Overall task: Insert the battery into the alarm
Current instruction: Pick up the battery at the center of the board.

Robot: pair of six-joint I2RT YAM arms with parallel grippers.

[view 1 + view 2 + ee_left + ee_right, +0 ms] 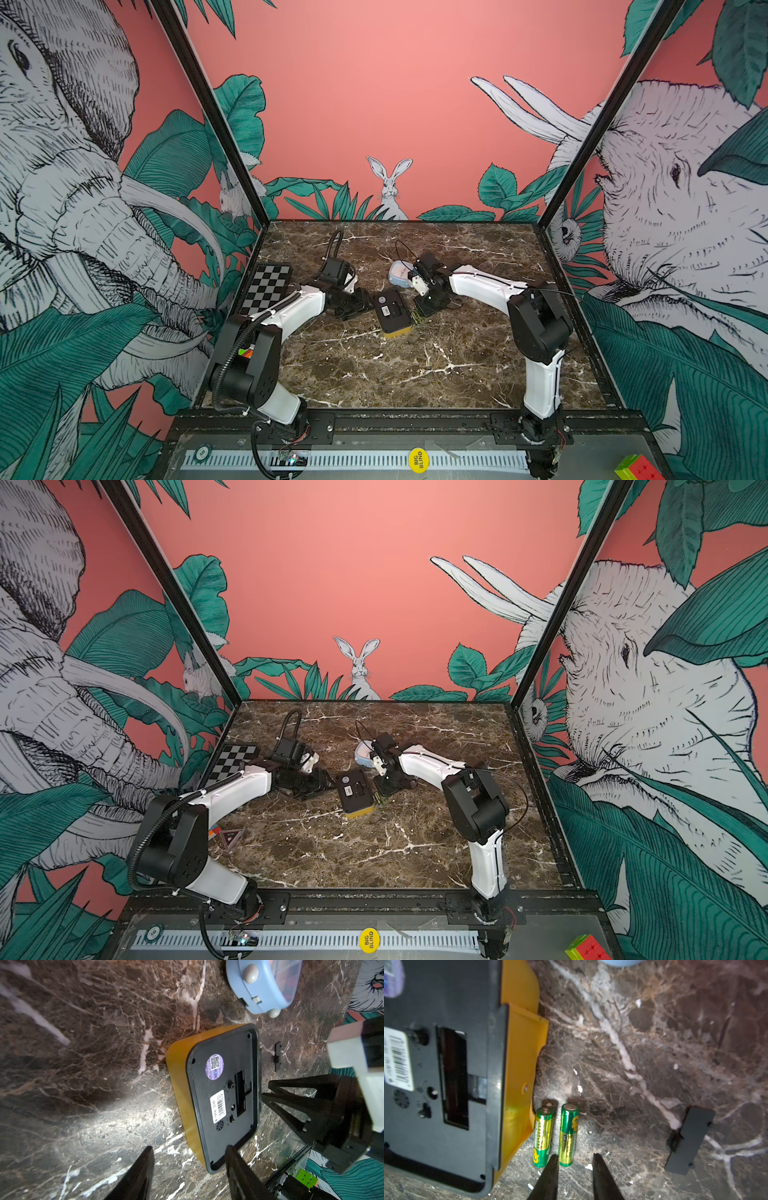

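My right gripper (575, 1157) hung unclenched over two green-gold GP batteries (568, 1132) lying just beside the yellow alarm (519, 1053), face-down, its black back showing a barcode label (398, 1059) and an open battery slot (453, 1076). My left gripper (189, 1149) gaped, grasping nothing, at the alarm's edge.

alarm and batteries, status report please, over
Left gripper open, empty, beside alarm. Right gripper open, astride end of one battery; second battery alongside. Compartment open, empty. Cover off, lying aside.
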